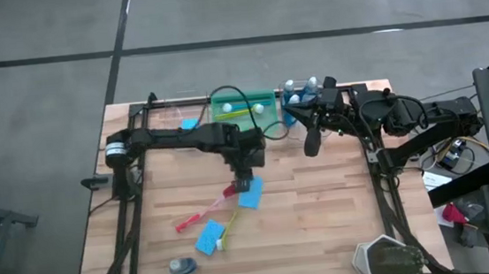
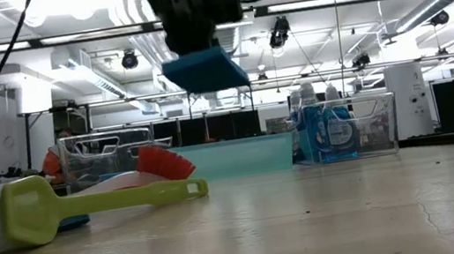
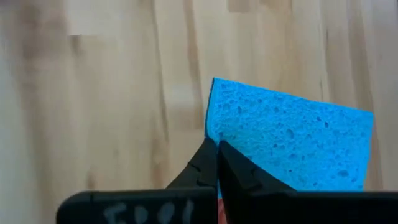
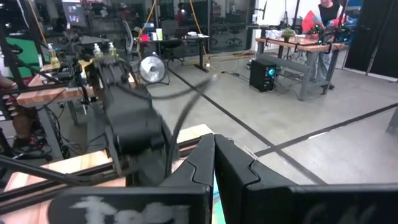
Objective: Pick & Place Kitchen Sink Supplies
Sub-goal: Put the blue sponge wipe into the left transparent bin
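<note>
The left gripper [image 3: 217, 163] pinches a blue sponge [image 3: 289, 143] by its edge, off the table [image 1: 322, 210]; its fingertips hide that edge; the right gripper [image 4: 214, 163] waits pressed together by the clear bin [image 2: 345, 131] holding bottles [image 2: 323, 128]; the green bin [image 1: 244, 107] holds brushes [image 1: 235, 113].

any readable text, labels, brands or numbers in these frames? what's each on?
None can be read.
Left gripper, shut on a blue sponge: pale marks on its housing, too blurred to read.
Right gripper, shut, parked by the bins: same pale marks, blurred.
Bottles of blue liquid: label print too small to read.
</note>
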